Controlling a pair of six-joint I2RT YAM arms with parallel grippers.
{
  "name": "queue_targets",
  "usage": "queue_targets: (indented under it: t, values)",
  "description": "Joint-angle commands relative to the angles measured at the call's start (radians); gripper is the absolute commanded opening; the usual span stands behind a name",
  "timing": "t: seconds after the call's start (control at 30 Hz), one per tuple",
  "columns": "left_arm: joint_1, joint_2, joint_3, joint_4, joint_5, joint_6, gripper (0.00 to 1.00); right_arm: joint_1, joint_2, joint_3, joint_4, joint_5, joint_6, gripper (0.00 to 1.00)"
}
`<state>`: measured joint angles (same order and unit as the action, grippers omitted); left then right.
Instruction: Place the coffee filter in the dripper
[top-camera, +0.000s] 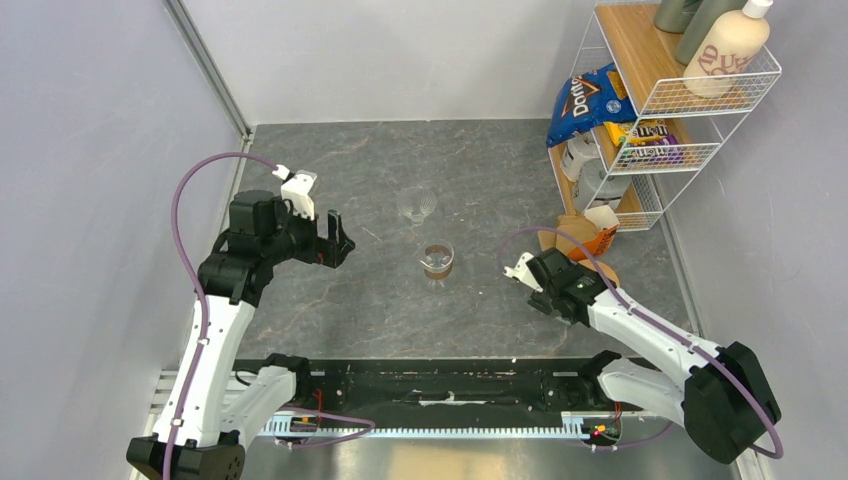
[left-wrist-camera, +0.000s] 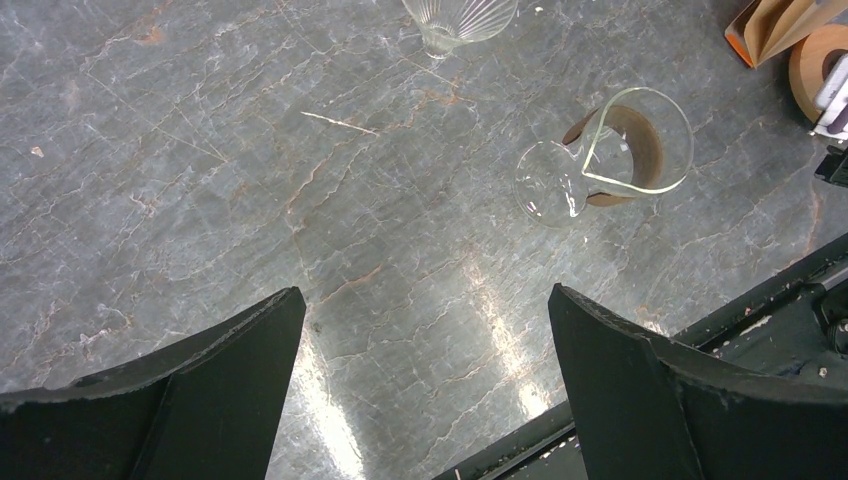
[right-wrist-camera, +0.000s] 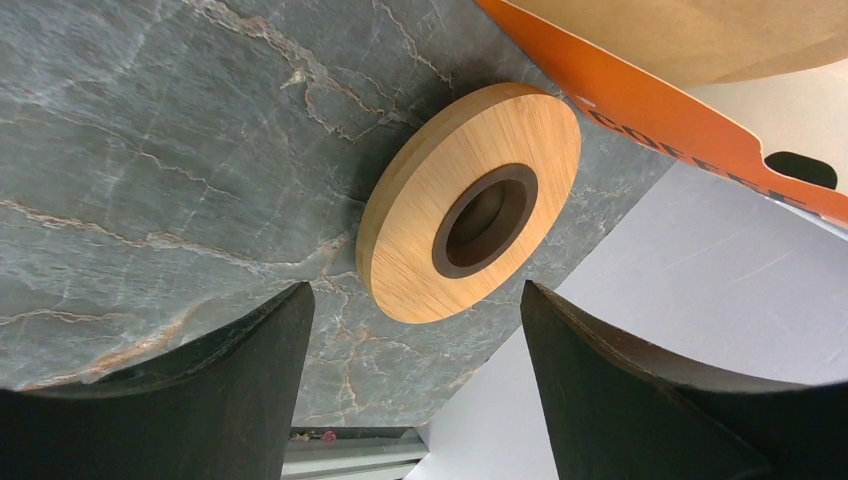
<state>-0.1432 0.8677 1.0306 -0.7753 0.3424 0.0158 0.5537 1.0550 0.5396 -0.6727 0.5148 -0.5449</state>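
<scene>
Dark grey marbled table (top-camera: 350, 300), seen from above. Coffee filter (right-wrist-camera: 690, 35): smooth tan-brown unbleached paper, tucked in an open orange box (right-wrist-camera: 650, 95) at the table's right side, near the foot of a white wire rack (top-camera: 700, 80). Flat on the table just beside the box, a round wooden ring (right-wrist-camera: 430, 200) with a dark-lined hole. Dripper (top-camera: 417, 204): small clear ribbed glass cone, upright near the table's middle, well apart from the filter. Just in front of it, a small glass carafe (left-wrist-camera: 630, 140) with a brown collar. Right gripper (right-wrist-camera: 415, 300) over the wooden ring, jaws spread, nothing pinched. Left gripper (left-wrist-camera: 425, 295) above bare table, jaws wide apart, empty.
</scene>
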Motion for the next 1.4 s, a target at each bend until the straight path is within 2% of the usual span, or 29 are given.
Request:
queue_targets:
  t: [0.0,0.27,0.6,0.73,0.8,0.87,0.93,1.13,1.2,1.37]
  values:
    - [0.0,-0.002,0.018,0.048,0.003,0.005,1.0,0.006,0.006,-0.018,0.065,0.002,-0.029,0.83]
    - [0.0,-0.001,0.025,0.053,0.001,0.0,1.0,0.011,0.032,-0.048,0.104,-0.01,-0.067,0.84]
    - [0.001,-0.006,0.029,0.054,-0.009,0.003,1.0,0.011,0.115,-0.191,0.395,0.079,-0.227,0.84]
    - [0.001,-0.011,0.028,0.06,-0.013,0.003,1.0,0.011,0.123,-0.205,0.428,0.091,-0.242,0.8]
    - [0.001,-0.009,0.029,0.065,-0.013,0.001,1.0,0.011,0.112,-0.206,0.424,0.08,-0.246,0.72]
    - [-0.001,-0.005,0.031,0.069,-0.015,-0.003,1.0,0.011,0.109,-0.2,0.404,0.079,-0.244,0.58]
    - [0.001,-0.004,0.031,0.073,-0.017,-0.006,1.0,0.011,0.107,-0.178,0.358,0.076,-0.222,0.44]
    - [0.0,-0.002,0.032,0.082,-0.022,-0.007,1.0,0.012,0.05,-0.104,0.2,0.081,-0.157,0.15]
    - [0.001,-0.001,0.035,0.082,-0.023,-0.007,1.0,0.011,0.019,-0.077,0.142,0.087,-0.137,0.02]
    - [0.001,-0.004,0.04,0.082,-0.02,-0.034,1.0,0.012,-0.075,0.012,-0.035,0.057,-0.088,0.0]
